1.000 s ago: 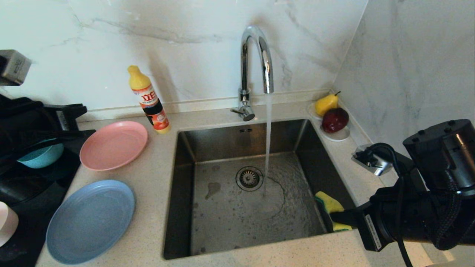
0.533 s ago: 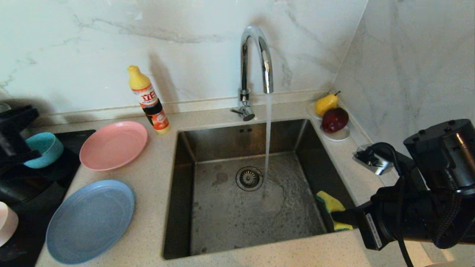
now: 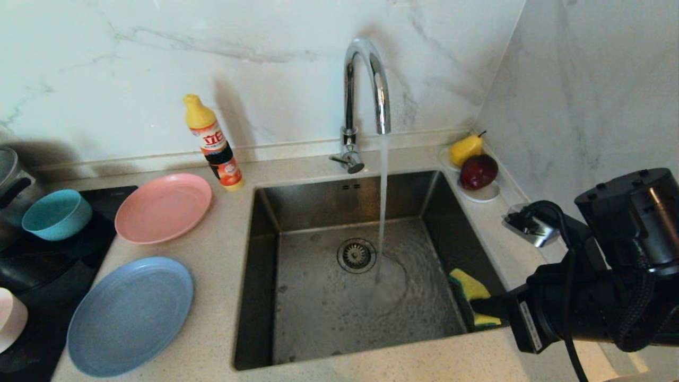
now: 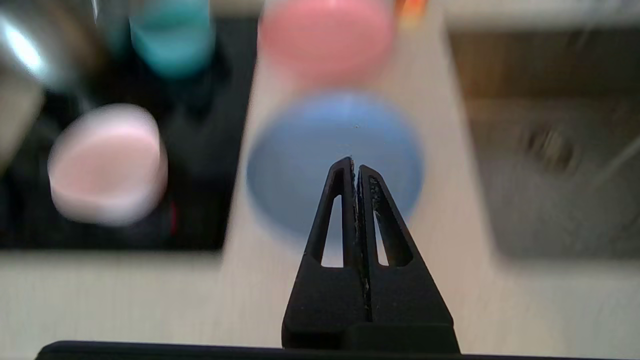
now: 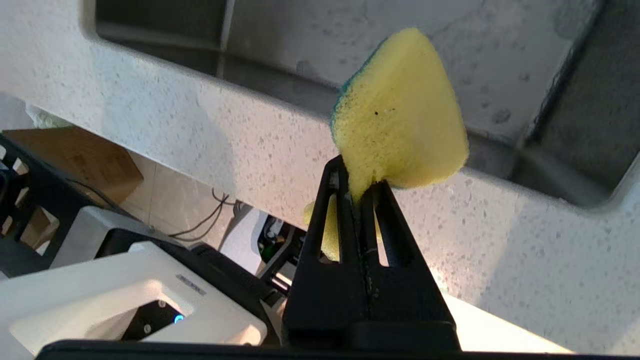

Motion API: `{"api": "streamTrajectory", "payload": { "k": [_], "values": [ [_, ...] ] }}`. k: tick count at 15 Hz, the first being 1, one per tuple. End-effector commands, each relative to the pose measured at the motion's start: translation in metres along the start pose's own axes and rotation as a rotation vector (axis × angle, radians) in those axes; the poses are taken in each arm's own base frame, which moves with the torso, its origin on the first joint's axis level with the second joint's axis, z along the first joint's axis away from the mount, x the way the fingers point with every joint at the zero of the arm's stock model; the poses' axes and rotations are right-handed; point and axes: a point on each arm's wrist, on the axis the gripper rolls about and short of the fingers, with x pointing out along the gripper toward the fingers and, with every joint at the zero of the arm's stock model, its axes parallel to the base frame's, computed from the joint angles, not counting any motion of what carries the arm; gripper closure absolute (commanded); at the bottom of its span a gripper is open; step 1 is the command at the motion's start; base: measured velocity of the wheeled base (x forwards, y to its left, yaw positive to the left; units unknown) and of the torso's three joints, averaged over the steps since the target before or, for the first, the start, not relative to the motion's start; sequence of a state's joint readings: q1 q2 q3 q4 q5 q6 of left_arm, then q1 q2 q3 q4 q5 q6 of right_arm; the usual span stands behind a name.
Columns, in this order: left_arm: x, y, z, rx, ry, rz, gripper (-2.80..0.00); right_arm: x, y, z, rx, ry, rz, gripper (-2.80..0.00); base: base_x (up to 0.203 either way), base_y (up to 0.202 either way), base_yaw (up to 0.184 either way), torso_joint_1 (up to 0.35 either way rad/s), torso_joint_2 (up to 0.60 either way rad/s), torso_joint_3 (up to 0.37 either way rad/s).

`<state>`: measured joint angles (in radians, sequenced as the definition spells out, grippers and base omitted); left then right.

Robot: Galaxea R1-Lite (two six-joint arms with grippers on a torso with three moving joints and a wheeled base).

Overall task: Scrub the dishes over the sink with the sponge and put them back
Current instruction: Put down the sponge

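Note:
Four dishes lie left of the sink (image 3: 318, 318): a salmon-pink plate (image 3: 163, 208), a grey-blue plate (image 3: 130, 315), a teal bowl (image 3: 56, 214) and a pale pink bowl (image 3: 10, 318). My right gripper (image 3: 480, 306) hangs at the sink's front right corner, shut on the yellow-and-green sponge (image 3: 469, 289). The right wrist view shows the sponge (image 5: 400, 120) pinched at the tips of that gripper (image 5: 357, 180). My left gripper (image 4: 354, 165) is out of the head view. Its wrist view shows it shut and empty, well above the grey-blue plate (image 4: 310, 150).
Water runs from the curved chrome tap (image 3: 366, 85) into the basin near the drain (image 3: 356, 255). A yellow detergent bottle (image 3: 213, 142) stands behind the pink plate. A saucer with fruit (image 3: 475, 162) sits at the back right. A steel pot (image 3: 8, 175) and black hob (image 3: 53, 265) are at far left.
My left arm has pulled back from over the teal bowl and left the head view; the bowl now sits uncovered on the hob. The right arm and sponge have stayed put.

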<state>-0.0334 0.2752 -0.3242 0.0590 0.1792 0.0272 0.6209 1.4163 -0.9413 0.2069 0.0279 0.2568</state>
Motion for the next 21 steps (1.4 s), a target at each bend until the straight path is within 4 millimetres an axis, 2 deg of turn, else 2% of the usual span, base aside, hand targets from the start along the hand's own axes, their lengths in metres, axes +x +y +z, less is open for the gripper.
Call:
{"api": "streamTrajectory", "payload": {
  "k": [1, 2, 3, 6, 7, 15, 21],
  "values": [
    [-0.017, 0.001, -0.054, 0.000, -0.020, 0.002, 0.00, 0.000, 0.000, 0.000, 0.001, -0.004, 0.003, 0.00, 0.000, 0.000, 0.000, 0.000, 0.00, 0.000],
    [-0.014, -0.001, -0.072, 0.014, 0.018, -0.017, 0.00, 0.001, 0.000, 0.000, 0.002, -0.002, 0.002, 0.00, 0.000, 0.000, 0.000, 0.000, 0.00, 0.000],
    [-0.012, -0.002, -0.081, 0.022, 0.039, -0.033, 0.00, -0.001, 0.000, -0.001, 0.003, -0.005, 0.003, 0.00, 0.000, 0.000, 0.000, 0.000, 0.00, 0.000],
    [-0.010, -0.006, -0.090, 0.037, 0.050, -0.156, 0.00, 0.001, -0.001, -0.003, 0.002, 0.003, 0.001, 0.00, 0.000, 0.000, 0.000, 0.000, 0.00, 0.000],
    [-0.008, -0.007, -0.091, 0.044, 0.032, -0.195, 0.00, -0.001, 0.000, -0.002, 0.002, -0.004, 0.003, 0.00, 0.000, 0.000, 0.000, 0.000, 0.00, 0.000],
    [-0.008, -0.007, -0.091, 0.033, 0.011, -0.188, 0.00, -0.008, 0.002, -0.003, -0.023, -0.024, 0.001, 0.00, 0.000, 0.000, 0.000, 0.000, 0.00, 0.000],
    [-0.008, -0.007, -0.091, 0.032, 0.011, -0.186, 0.00, -0.025, -0.007, -0.013, -0.165, -0.086, -0.253, 0.00, 0.000, 0.000, 0.000, 0.000, 0.00, 0.000]
  ]
}}
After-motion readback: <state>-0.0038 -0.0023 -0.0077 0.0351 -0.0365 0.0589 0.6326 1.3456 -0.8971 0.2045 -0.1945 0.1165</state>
